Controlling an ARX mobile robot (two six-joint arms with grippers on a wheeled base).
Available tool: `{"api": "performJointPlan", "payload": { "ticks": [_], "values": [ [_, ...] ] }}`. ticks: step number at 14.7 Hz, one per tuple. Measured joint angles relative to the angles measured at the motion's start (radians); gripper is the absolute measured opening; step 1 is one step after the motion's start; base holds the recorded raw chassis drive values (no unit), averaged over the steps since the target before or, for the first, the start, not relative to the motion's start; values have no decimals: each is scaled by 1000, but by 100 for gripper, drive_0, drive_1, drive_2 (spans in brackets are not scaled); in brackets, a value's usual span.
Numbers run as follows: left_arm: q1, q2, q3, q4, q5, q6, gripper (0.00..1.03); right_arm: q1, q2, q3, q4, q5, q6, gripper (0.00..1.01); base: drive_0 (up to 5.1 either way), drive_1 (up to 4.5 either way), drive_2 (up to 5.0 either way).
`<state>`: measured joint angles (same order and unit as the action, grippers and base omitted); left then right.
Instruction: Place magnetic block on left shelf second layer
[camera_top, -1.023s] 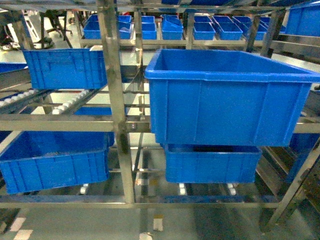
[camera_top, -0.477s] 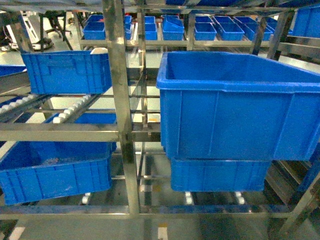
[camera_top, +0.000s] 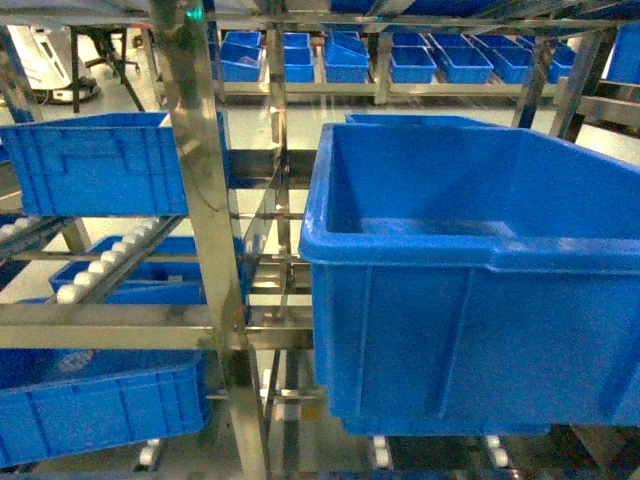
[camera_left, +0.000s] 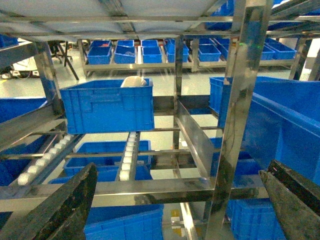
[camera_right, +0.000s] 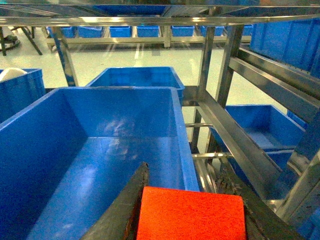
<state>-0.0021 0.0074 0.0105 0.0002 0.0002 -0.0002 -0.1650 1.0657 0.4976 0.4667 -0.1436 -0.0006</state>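
Looking forward from the head camera, a steel rack (camera_top: 200, 200) of rails and white rollers (camera_top: 95, 265) is seen close up; a large deep blue tub (camera_top: 470, 290) fills the right half of the view on its tier, while a second big blue tub (camera_top: 100, 160) sits on the left bay's tier above the roller lanes, which is judged to be the left shelf second layer; neither gripper nor the magnetic block is shown in this view, so the arms are judged to be held low and back while the base is brought to the rack; from the left wrist camera, the left gripper (camera_left: 175, 200) is seen with its two dark fingers (camera_left: 65, 205) spread wide at the bottom corners and nothing between them, evidently kept free because the load is carried by the other arm; the left tub (camera_left: 107, 105) is framed ahead, with a pale rounded object showing over its far rim that cannot be identified; from the right wrist camera, the magnetic block (camera_right: 190, 212) is seen as a bright red face clamped between the dark fingers of the right gripper (camera_right: 192, 215), held above the near rim of the right-hand tub (camera_right: 100, 140); since that tub is not the target, a carry leftward is judged to be needed before release.
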Motion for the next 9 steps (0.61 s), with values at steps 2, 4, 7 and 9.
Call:
{"api": "performJointPlan", "payload": {
  "ticks": [2,4,7,9],
  "values": [
    [0,0,0,-3,-2,0,98,0,-2,0,6,0,0,34,4,436,-428],
    [0,0,0,-4,0,0,98,0,9,0,-3,0,0,34,0,0,0],
    [0,0,0,-4,-1,0,98,0,8,1,-15,-5,4,34,0,0,0],
    [0,0,0,-4,-1,0,98,22,23,19,-97,-23,40,34,0,0,0]
  ]
}}
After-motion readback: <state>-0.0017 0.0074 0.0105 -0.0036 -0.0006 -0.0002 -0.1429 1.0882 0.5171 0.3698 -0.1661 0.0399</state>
